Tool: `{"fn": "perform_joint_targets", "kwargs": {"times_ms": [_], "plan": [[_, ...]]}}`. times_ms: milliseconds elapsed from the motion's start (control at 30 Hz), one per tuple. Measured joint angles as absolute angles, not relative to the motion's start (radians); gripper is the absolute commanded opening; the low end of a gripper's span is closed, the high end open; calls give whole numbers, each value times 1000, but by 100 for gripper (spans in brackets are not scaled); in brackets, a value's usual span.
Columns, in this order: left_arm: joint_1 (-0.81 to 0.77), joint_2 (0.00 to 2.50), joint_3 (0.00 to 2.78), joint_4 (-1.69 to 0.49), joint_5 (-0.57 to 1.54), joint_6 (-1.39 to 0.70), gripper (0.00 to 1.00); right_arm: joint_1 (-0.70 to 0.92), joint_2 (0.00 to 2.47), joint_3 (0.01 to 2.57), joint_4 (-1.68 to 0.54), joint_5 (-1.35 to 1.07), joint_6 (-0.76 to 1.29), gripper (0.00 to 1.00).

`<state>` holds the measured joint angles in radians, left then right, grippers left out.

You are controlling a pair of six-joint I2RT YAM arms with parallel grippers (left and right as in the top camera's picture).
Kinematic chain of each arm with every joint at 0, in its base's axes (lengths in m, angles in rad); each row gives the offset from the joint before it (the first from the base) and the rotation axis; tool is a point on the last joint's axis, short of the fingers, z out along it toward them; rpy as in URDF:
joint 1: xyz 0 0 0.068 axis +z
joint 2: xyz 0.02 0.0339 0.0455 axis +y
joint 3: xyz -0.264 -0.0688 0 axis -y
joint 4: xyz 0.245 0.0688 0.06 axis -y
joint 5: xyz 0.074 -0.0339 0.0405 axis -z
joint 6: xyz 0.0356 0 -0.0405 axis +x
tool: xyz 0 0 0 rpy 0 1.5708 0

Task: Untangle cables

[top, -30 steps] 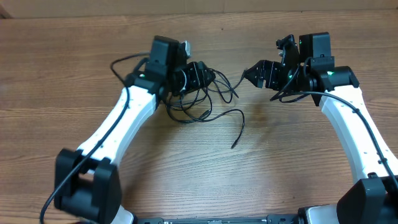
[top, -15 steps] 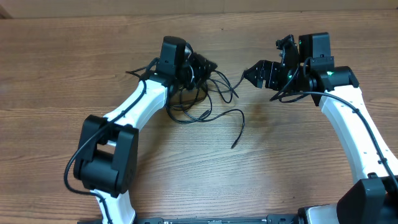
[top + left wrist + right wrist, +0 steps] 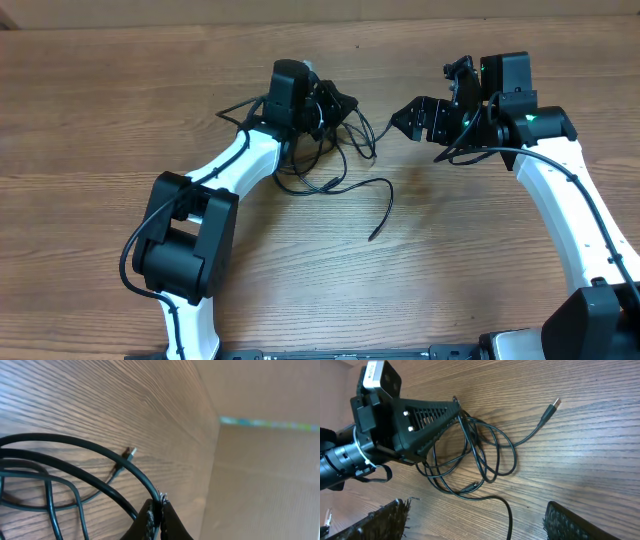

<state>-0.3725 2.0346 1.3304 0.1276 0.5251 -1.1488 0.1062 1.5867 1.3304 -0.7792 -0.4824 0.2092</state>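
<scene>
1. The table (image 3: 100, 120) is matt wood with a clear grain.
2. The cables (image 3: 60, 437) have smooth, slightly glossy black sheaths; one plug (image 3: 555, 404) has a bright metal tip.
3. The left gripper (image 3: 456, 406) is matt black ribbed plastic.
4. The right gripper (image 3: 477, 522) has pads (image 3: 385, 520) that look rough and fuzzy.

Robot lab: wood table (image 3: 450, 270), cardboard backdrop (image 3: 265, 485)

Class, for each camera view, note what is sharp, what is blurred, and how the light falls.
Overhead: even light, faint shadows, cables sharp on the table. Left wrist: steeply tilted; the left hand pinching a cable is dark and cropped at the bottom edge. Right wrist: cables crisp, a plug glints, its own fingers blurred at the bottom corners.
</scene>
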Motion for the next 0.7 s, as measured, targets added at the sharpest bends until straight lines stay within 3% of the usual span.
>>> {"fn": "perform_joint_targets", "kwargs": {"times_ms": [167, 433, 700], "plan": [[-356, 1983, 1330, 80, 620, -989, 4, 106, 1587, 1330, -784, -483, 218, 86], [-339, 1705, 1330, -160, 693, -718, 4, 115, 1587, 1330, -722, -482, 323, 87], [-339, 1598, 1330, -188, 715, -601, 4, 207, 1590, 1330, -609, -468, 388, 87]]}}
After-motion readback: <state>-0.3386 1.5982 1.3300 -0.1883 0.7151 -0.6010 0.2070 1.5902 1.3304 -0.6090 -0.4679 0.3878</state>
